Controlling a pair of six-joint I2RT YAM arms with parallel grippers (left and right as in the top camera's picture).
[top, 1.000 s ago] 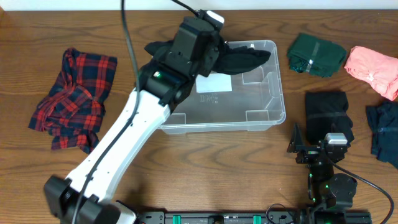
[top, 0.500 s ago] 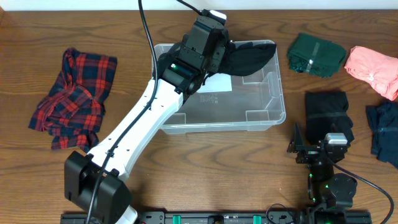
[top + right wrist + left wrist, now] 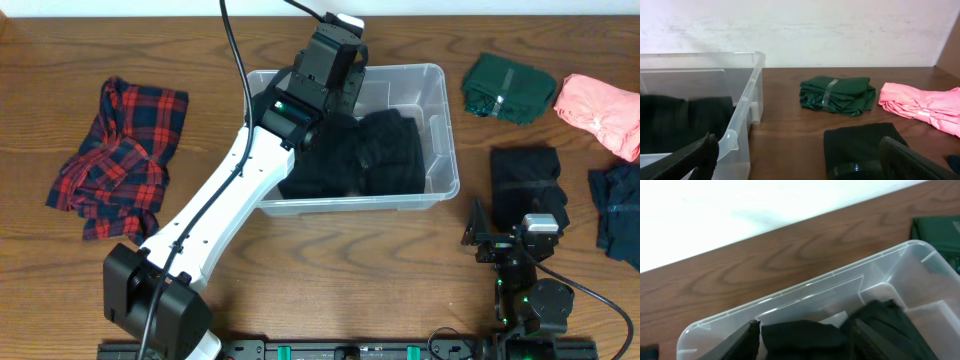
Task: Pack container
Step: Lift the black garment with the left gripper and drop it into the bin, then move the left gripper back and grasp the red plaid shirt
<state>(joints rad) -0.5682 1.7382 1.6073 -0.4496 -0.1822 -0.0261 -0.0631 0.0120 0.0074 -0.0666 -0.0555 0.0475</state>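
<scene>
The container [image 3: 442, 80] is a clear plastic bin at the table's centre back. A black garment [image 3: 365, 155] lies crumpled inside it and covers most of the base. My left gripper [image 3: 335, 80] hangs over the bin's far left part. In the left wrist view the left gripper [image 3: 805, 330] has its fingers [image 3: 752, 335] spread, with the black garment [image 3: 805, 337] lying loose below them, inside the bin's rim [image 3: 840, 275]. My right gripper [image 3: 518, 215] rests low at the near right. It stands open [image 3: 800, 155] with nothing between its fingers.
A red plaid cloth [image 3: 120, 155] lies bunched at the left. To the right of the bin are a folded green cloth [image 3: 508, 88], a pink one [image 3: 600, 112], a folded black one [image 3: 528, 180] just ahead of my right gripper, and a navy one [image 3: 620, 215] at the edge.
My left gripper carried the black garment over the bin, then opened. The garment dropped from it and now lies in the bin. The right arm has not moved.
</scene>
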